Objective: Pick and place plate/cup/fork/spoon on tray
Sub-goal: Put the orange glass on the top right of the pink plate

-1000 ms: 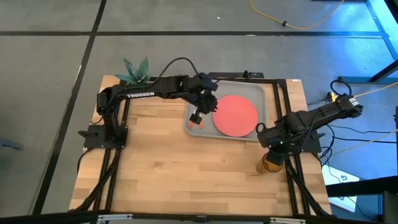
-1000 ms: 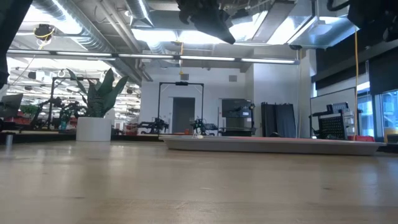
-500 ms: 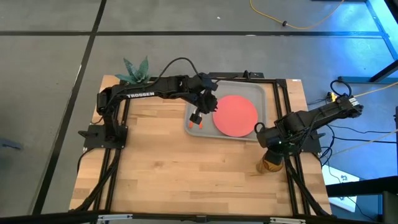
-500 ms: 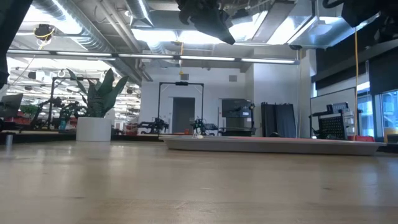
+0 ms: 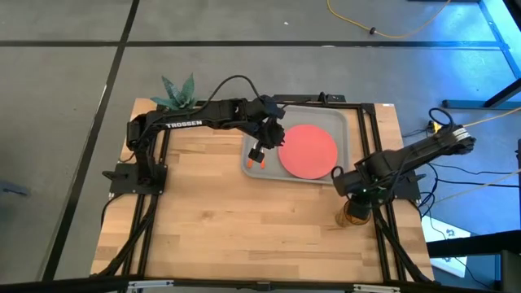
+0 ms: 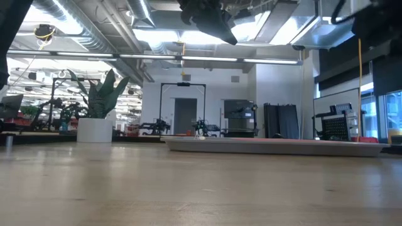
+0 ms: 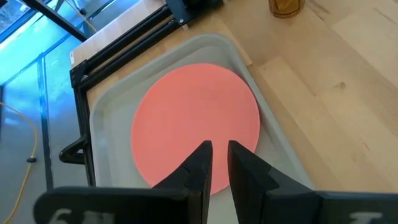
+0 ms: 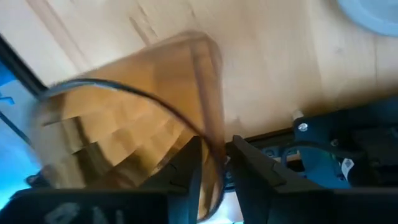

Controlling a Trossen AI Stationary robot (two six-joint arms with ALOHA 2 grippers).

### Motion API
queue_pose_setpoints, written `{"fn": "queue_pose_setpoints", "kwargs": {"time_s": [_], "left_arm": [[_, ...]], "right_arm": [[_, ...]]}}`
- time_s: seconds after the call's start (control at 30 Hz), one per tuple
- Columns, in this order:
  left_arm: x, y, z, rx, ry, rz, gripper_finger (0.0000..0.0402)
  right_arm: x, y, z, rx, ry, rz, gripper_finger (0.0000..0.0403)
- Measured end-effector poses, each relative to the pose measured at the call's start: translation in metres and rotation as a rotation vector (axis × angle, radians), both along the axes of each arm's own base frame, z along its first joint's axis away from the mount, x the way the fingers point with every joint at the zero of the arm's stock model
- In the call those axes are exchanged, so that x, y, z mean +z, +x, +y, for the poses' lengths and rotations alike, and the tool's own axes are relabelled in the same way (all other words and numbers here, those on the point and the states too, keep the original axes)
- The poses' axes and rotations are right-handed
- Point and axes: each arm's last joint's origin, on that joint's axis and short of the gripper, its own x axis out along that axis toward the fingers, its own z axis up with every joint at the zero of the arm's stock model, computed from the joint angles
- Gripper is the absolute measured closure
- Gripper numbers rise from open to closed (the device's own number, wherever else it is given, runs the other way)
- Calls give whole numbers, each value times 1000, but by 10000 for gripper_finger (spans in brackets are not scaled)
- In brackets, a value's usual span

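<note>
The grey tray [image 5: 342, 130] lies toward the far right of the wooden table [image 5: 203, 220], and the coral-red plate [image 5: 308, 151] rests flat inside it, filling most of its right part. The left claw [image 5: 259, 155] hangs over the tray's near-left corner, just beside the plate's left edge; in the left wrist view its two dark fingers [image 7: 200, 163] stand close together with only a narrow slit between them and nothing held, pointing down at the plate [image 7: 196, 121] and the tray's rim [image 7: 273, 134]. Small orange bits show on the tray right under that claw in the high view, too small and too hidden to tell whether they are the fork or the spoon. The amber cup [image 5: 355, 213] stands on the table near the right edge, outside the tray and just in front of its near-right corner; the left wrist view also catches it [image 7: 285, 6] beyond the tray. The right claw [image 5: 358, 195] is over the cup, and the right wrist view shows the cup's translucent wall [image 8: 143, 118] running down between the two dark fingers [image 8: 189, 171], which are still part open around its rim, one inside and one outside. In the low view the tray [image 6: 276, 145] sits as a thin band on the table, with a white pot holding a green plant [image 6: 95, 103] at the far left corner.
</note>
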Motion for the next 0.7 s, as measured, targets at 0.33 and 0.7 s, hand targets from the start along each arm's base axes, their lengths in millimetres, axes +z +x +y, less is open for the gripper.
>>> {"fn": "queue_pose_setpoints", "kwargs": {"time_s": [0.33, 0.7], "left_arm": [[0, 0, 0, 0, 0, 0, 357], [1, -2, -1, 0, -1, 8, 357]], "right_arm": [[0, 2, -2, 11, -6, -23, 389], [64, 3, -40, -116, -16, -65, 394]]}}
